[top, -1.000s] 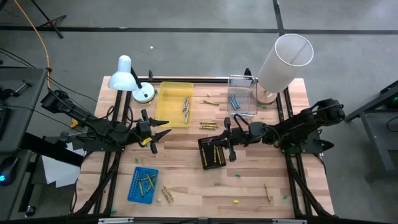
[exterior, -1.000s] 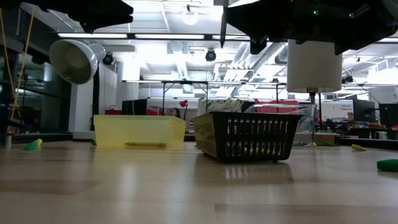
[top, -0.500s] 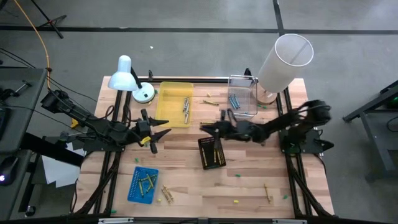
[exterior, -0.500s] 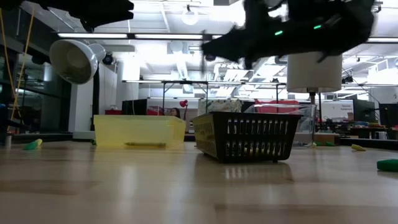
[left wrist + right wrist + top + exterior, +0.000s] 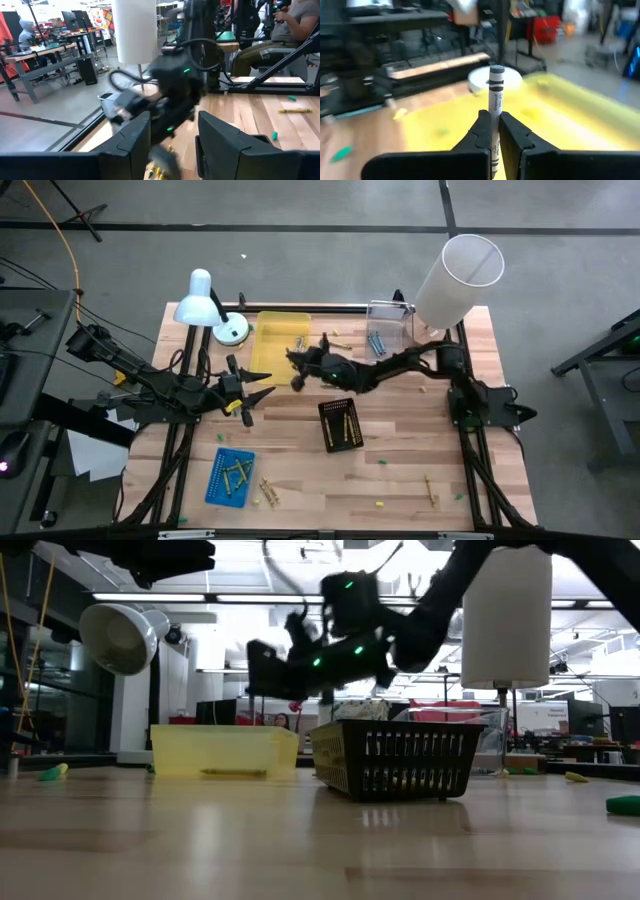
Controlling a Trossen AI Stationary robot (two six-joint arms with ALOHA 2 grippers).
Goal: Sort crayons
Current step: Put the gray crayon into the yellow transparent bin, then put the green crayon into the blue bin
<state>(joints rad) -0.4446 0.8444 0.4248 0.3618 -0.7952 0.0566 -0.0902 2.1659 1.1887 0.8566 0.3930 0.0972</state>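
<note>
We see the right gripper [image 5: 494, 131] clenched on a grey crayon [image 5: 495, 100], which stands upright between its fingertips, and in the high view this gripper [image 5: 296, 366] is over the right edge of the yellow tray [image 5: 266, 352], high above the table. Two more grey crayons [image 5: 298, 348] lie inside the yellow tray, yellow crayons [image 5: 343, 425] lie in the black basket [image 5: 327, 434] to the right of and nearer than that tray, and others lie in the blue tray [image 5: 218, 482] near the front edge. The left gripper [image 5: 252, 398] hangs just in front of the yellow tray with its fingers [image 5: 134, 137] released and nothing between them.

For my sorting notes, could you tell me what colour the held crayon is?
Grey with black bands, the crayon shows best in the right wrist view.
</note>
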